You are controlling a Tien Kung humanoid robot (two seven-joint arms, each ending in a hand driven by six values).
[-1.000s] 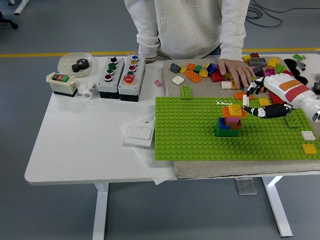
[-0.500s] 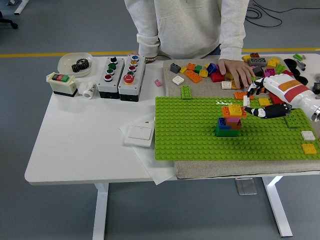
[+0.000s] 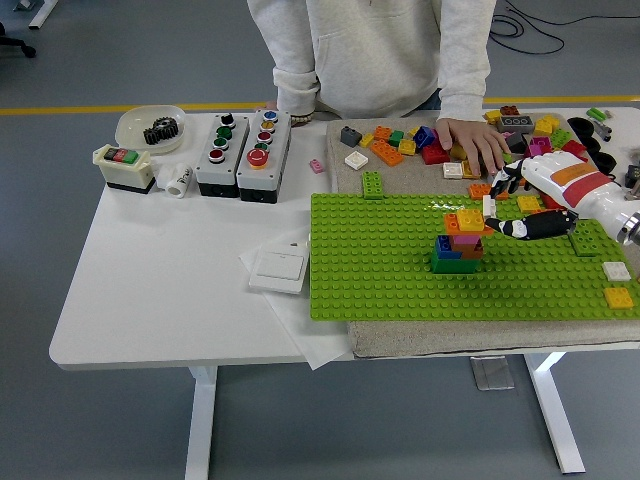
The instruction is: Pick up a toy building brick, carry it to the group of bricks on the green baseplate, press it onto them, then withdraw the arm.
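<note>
1. The brick (image 3: 491, 205), small, pale and whitish, stands pinched in the fingers (image 3: 512, 228) of the right hand (image 3: 530, 205), just right of the brick stack (image 3: 460, 240); its exact shape is too small to make out.
2. The brick stack stands on the green baseplate (image 3: 380, 260), near the plate's middle: blue and green at the bottom, a pink and brown layer above, orange and yellow on top.
3. The relation that matters: the brick stack lies directly to the left of the held brick and slightly lower, so the move to come looks like a short travel leftward and then a downward press. The brick's long axis appears upright in the grasp, though I cannot be sure.
4. The right hand comes in from the right of the brick stack, white shell and orange stripe uppermost, dark fingers curled toward the brick stack. The fingers are closed around the brick. The left hand is not in sight, so the right is the only one placed to act.
5. A person stands beyond the brick stack at the far edge of the surface (image 3: 150, 300), one hand (image 3: 472, 140) resting flat among the loose bricks (image 3: 395, 145) behind the green baseplate.
6. Judged from this, the carry is nearly finished and the pressing is not yet done.
</note>
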